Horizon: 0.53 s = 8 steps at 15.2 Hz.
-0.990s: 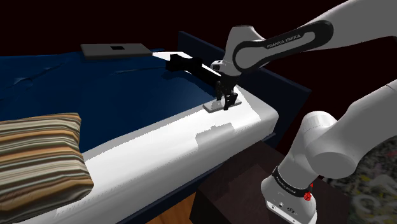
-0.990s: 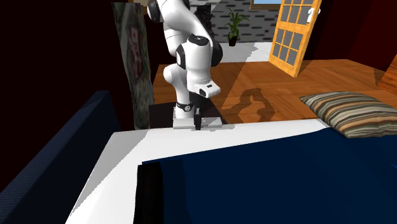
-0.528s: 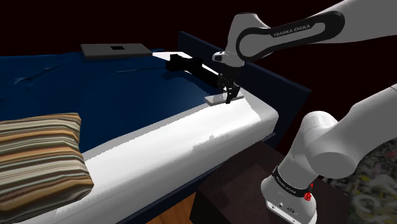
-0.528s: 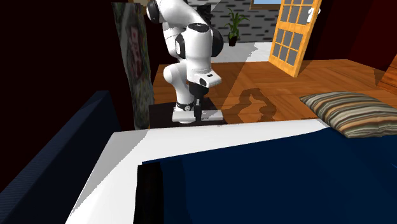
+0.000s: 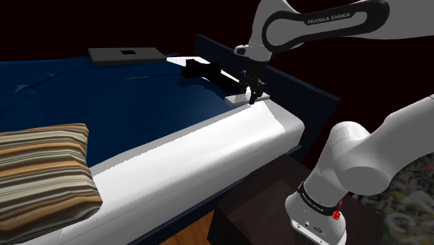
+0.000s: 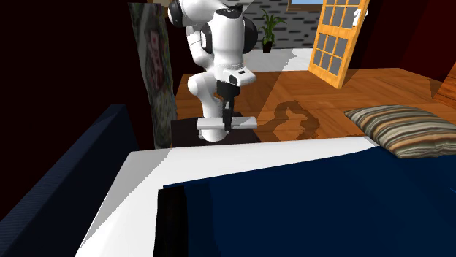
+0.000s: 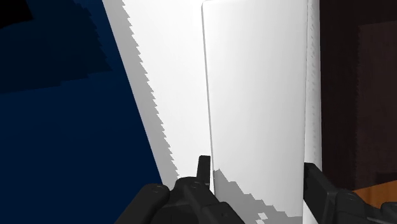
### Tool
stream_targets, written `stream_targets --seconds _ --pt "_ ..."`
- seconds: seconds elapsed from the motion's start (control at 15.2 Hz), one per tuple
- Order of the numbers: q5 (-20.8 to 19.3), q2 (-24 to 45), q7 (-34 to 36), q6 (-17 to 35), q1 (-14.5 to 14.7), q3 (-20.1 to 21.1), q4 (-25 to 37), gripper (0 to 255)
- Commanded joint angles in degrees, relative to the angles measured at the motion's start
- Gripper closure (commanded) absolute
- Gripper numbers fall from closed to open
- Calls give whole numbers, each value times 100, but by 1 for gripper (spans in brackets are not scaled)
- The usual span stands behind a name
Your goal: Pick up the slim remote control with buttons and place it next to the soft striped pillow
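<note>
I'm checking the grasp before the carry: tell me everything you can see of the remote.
The remote is a slim, flat, plain white slab; no buttons show. The end effector is shut on it, with a black finger against each long edge. It sits roughly level and appears to hang just clear of the white sheet at the bed's corner, touching nothing but the fingers. The striped pillow lies far off at the bed's other end.

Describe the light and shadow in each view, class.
Shoulder view: the bed's white sheet is bright, its blue cover dim. Second exterior view: the arm's shadow falls on the wooden floor. Wrist view: a jagged grey shadow crosses the remote near the gripper.
</note>
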Motion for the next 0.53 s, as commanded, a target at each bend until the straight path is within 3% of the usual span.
stream_targets --seconds 0.0,0.46 --pt "10 -45 5 -159 2 28 112 255" --pt "59 -110 1 -711 24 108 600 255"
